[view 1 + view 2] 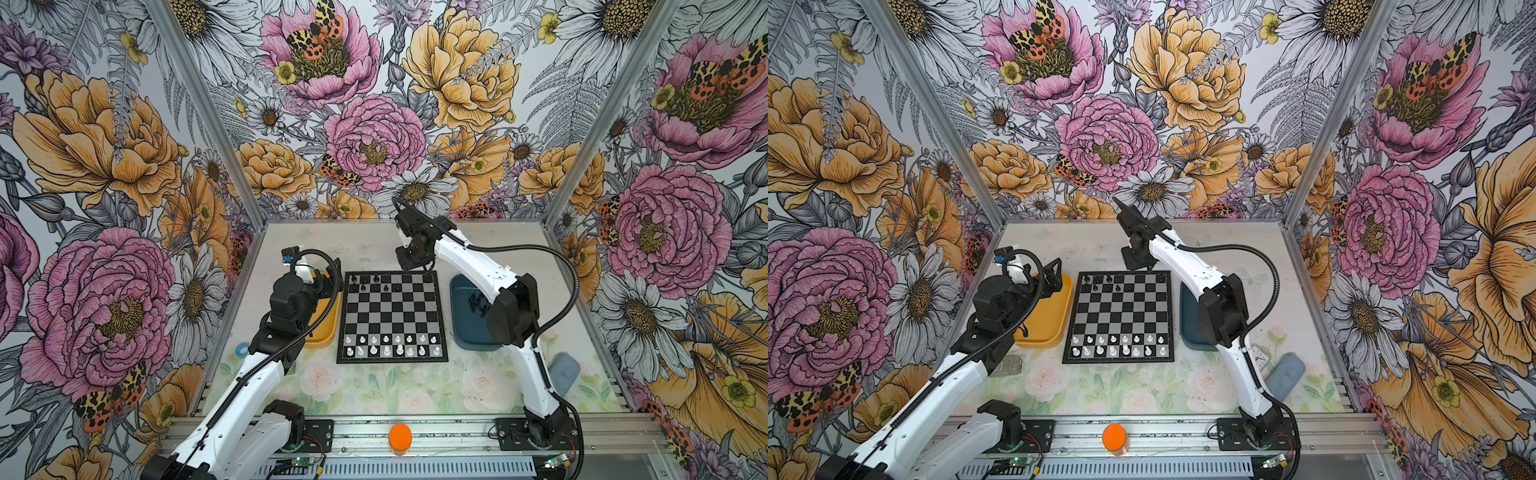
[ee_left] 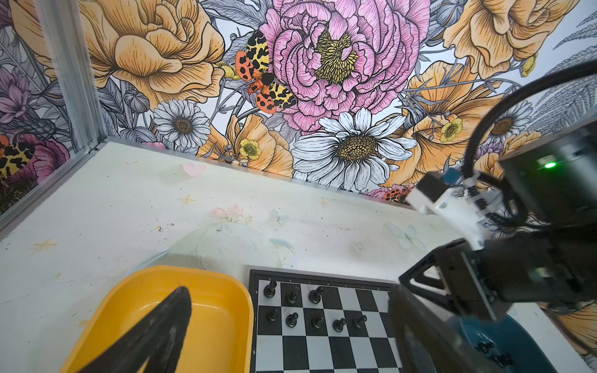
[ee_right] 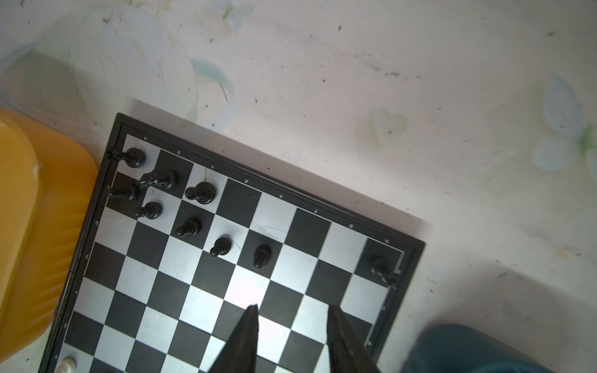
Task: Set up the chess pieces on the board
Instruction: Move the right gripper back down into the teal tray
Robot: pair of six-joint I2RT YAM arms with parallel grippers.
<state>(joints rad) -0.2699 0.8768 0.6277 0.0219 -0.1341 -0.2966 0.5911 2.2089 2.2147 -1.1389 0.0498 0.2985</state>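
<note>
nearest the rail, the white chessmen [image 1: 386,345] fill the two near rows of the board [image 1: 392,309], so what is left to do is black's side. just right of the board, level with its middle, the dark blue tray [image 1: 458,332] holds a small heap of the chess pieces [image 1: 477,302], partly under the right arm's elbow. they look tumbled, and they are too small to tell which way each long axis points. across the board the left gripper [image 2: 289,289] hangs over the yellow tray [image 2: 210,323], jaws spread wide with nothing in them. farther back, eight black men stand at the left of the two far rows, and a lone corner piece [image 3: 381,266] stands at the far right. farthest, the right gripper [image 3: 293,306] hovers above the board's far right part, jaws parted and empty. my read is that the next piece lies nearward and to the right of that gripper, back along its own arm. that makes the right arm much the nearer, since the left would have to cross the whole board.
</note>
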